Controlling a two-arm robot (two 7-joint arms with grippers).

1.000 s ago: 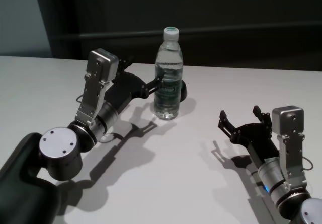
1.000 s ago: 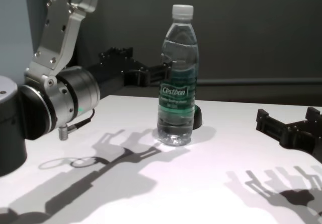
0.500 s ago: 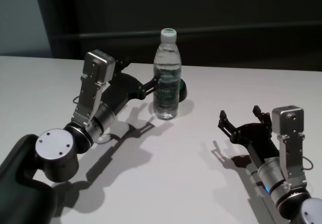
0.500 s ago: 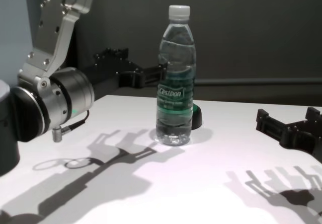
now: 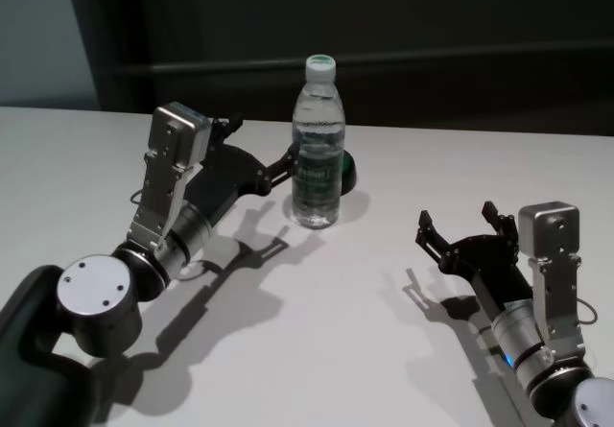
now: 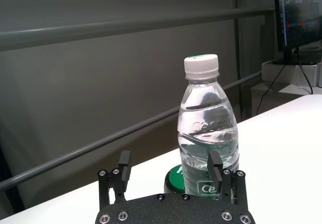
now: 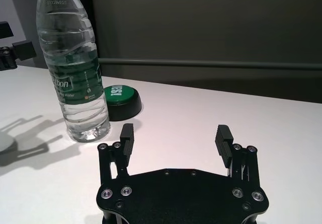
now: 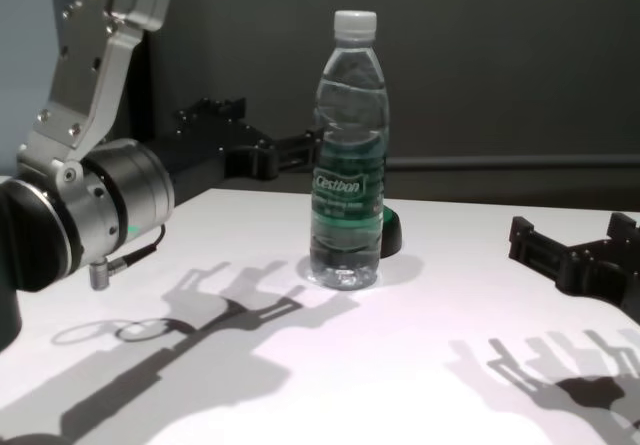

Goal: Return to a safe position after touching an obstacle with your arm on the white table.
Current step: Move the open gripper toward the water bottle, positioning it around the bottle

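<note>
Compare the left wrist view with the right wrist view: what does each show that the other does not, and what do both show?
Only the left wrist view shows a monitor and the bottle's cap; its open left hand is in the foreground. Only the right wrist view shows the bottle's base on the table, shadows, and the open right hand. Both show the bottle and the green button beside it.

bottle [image 5: 317, 144] upright on table [image 5: 317, 341], puck [image 5: 346, 171] just behind
</note>
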